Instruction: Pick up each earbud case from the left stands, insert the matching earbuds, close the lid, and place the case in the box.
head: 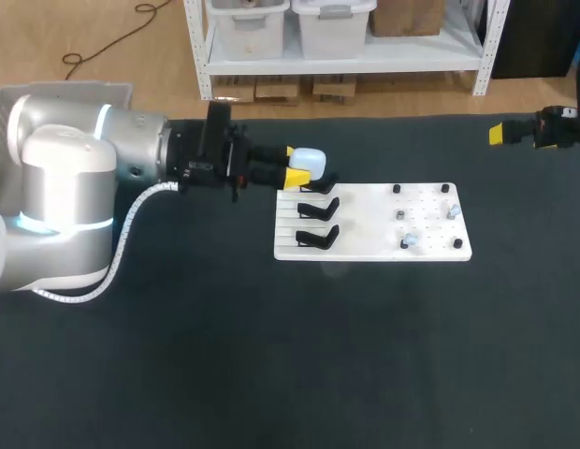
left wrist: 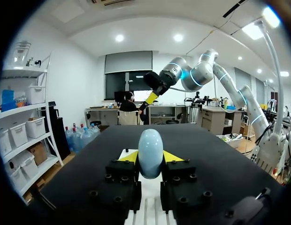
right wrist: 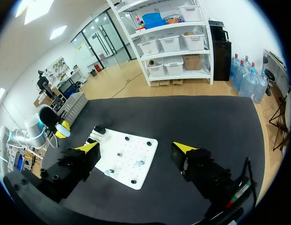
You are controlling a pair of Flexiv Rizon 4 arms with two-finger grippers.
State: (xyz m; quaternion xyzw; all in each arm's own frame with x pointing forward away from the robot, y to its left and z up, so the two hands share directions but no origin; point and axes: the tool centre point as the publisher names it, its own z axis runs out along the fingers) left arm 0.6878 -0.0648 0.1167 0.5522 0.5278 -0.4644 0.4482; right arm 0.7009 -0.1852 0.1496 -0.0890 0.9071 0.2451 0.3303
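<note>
**Left pincer grasping the pale blue case at the board's far stand**

The left pincer (head: 295, 165) is drawn in to a narrow gap around the earbud case (head: 311, 163), a smooth pale blue oval with its lid shut. In the left wrist view the case (left wrist: 150, 151) stands upright between the two yellow tips. One tip presses on each of its sides, so the pincer (left wrist: 150, 159) has it firmly grasped. The left arm (head: 75, 187) comes in low and level from the left side of the tabletop (head: 271, 374).

The case is at the farthest of three black stands (head: 318, 208), which sit in a row along the left end of a white board (head: 374, 248). I cannot tell whether the case touches that stand or hangs just above it. From the left wrist, a strip of the board (left wrist: 146, 213) shows under the fingers.

The right pincer (head: 500, 134) is released. In its own wrist view the two yellow-tipped fingers are spread wide, and the pincer (right wrist: 136, 149) touches nothing. It hangs high over the tabletop's far right part, well apart from the board (right wrist: 136, 180) and the case (right wrist: 65, 133). The left wrist view shows the right arm (left wrist: 197, 75) raised ahead, beyond the case.

The tabletop is dark and matte. The board lies flat near its middle, a little to the right. On the board's right half stand black pegs (head: 445, 188), and among them lie small pale pieces (head: 409, 241), too small to make out
</note>
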